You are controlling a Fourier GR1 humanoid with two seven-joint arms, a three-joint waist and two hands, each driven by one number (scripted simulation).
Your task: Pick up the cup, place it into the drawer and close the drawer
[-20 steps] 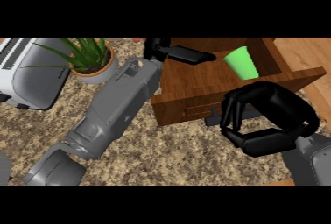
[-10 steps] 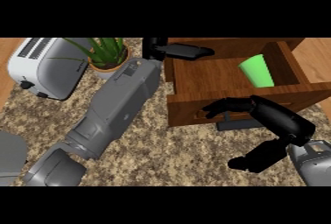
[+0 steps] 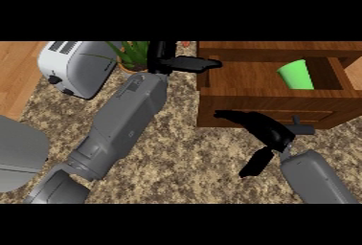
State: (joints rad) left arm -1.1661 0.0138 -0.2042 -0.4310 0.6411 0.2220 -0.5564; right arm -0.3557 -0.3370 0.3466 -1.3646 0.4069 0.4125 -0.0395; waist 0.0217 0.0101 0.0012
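While the green cup [image 3: 297,74] lies inside the open wooden drawer [image 3: 268,104] at the far right, your right hand [image 3: 263,128] rests against the drawer's front, fingers straight and apart. Your left hand [image 3: 185,63] hovers above the drawer's left edge, fingers straight, holding nothing.

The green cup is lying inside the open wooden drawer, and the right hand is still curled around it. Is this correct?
Not quite. In the head view the green cup does lie inside the open wooden drawer, but the right hand is not around it. That hand is in front of the drawer's front panel, fingers extended, holding nothing. The cup lies apart from both hands.
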